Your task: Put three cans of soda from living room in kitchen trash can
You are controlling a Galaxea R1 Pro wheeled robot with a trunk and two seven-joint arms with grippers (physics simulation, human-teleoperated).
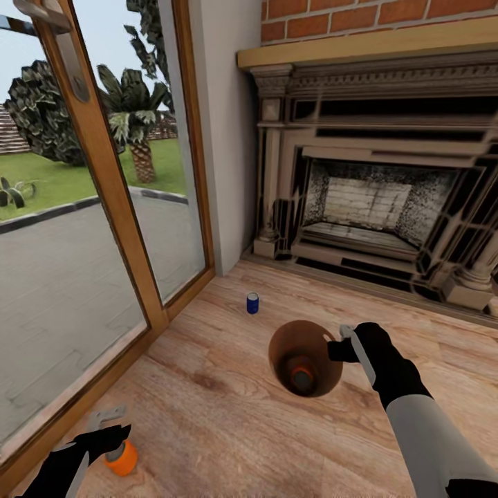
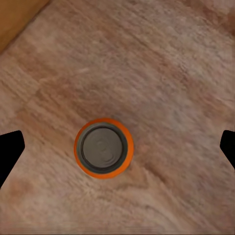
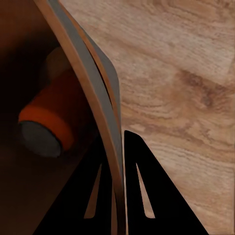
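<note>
Living room, by the fireplace (image 1: 387, 200) and the glass door (image 1: 104, 207), on a light wood floor (image 1: 207, 415).

Right pincer (image 1: 344, 344) clamped on the rim of the bucket (image 1: 304, 356), one finger inside the wall and one outside, as the right wrist view shows. Held that way, seemingly, so the bucket travels with the arm and serves as a carrier for the cans. One orange can (image 3: 46, 120) already inside, lying tilted against the tan inner wall.

Left pincer (image 1: 111, 432) spread wide, directly above the second orange can (image 1: 122, 458). In the left wrist view, can (image 2: 103, 148) seen end-on, upright on the floor, centred between the two dark fingertips (image 2: 10, 152), neither touching it. Well lined up for a straight descent and a close; not yet gripped.

Blue can (image 1: 252, 303) upright on the floor nearer the fireplace, well apart from both arms, untouched.

By the look of it: one can collected, one about to be picked, one left, then the carry to the kitchen.

Floor flat and smooth-grained, so an upright can probably tips easily if nudged by a fingertip. Wooden door frame just beside the left arm, limiting room on that side. Brick chimney (image 1: 373, 17) above the mantel; garden and palm beyond the glass.
</note>
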